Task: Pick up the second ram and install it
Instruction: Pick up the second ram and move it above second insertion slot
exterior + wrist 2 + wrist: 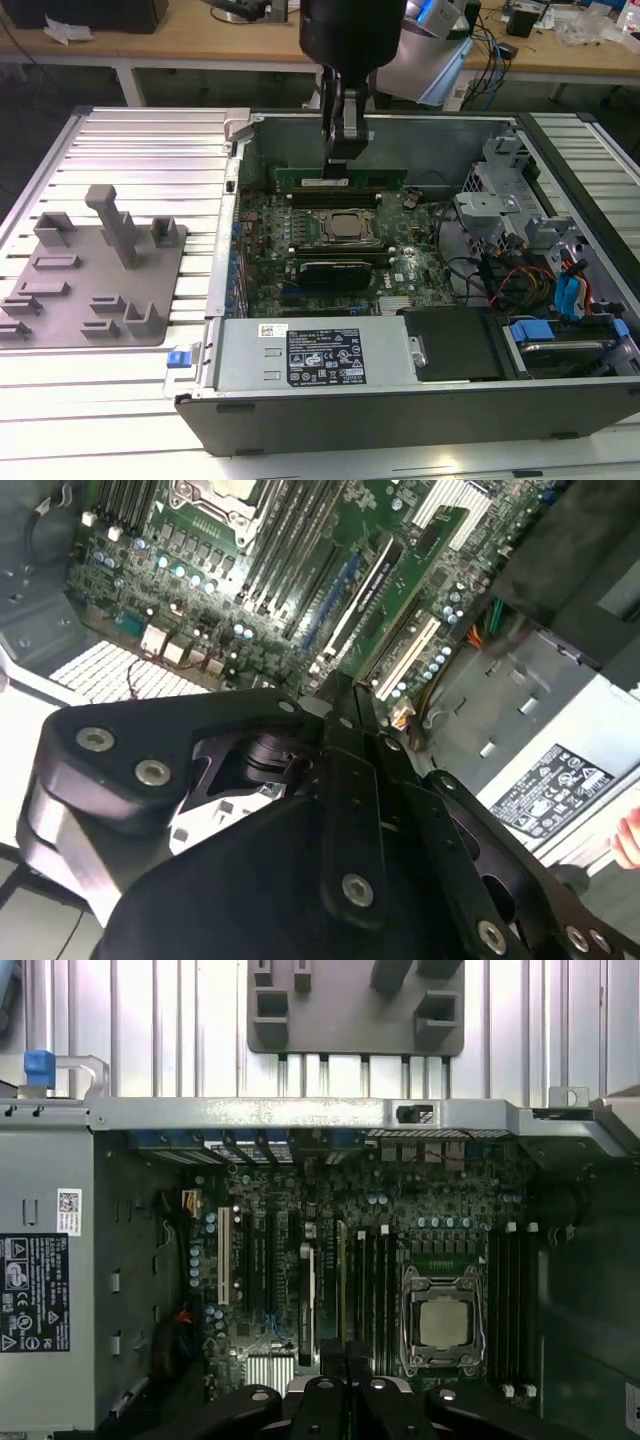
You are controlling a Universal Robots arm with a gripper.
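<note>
**Inside the open case: ram in the gripper's hold**

Directly under the gripper (342, 155) hangs the ram (385, 178), level, its length running across the exterior view. The fingers are clamped on its upper edge near the middle. Below both lies the motherboard (265, 235), and the CPU socket (345, 228) sits just beneath the ram in that view. Whether the ram touches a slot I cannot tell. Well apart from the gripper, toward the exterior view's left and outside the case (400, 420), lies the grey fixture plate (100, 290).
</note>
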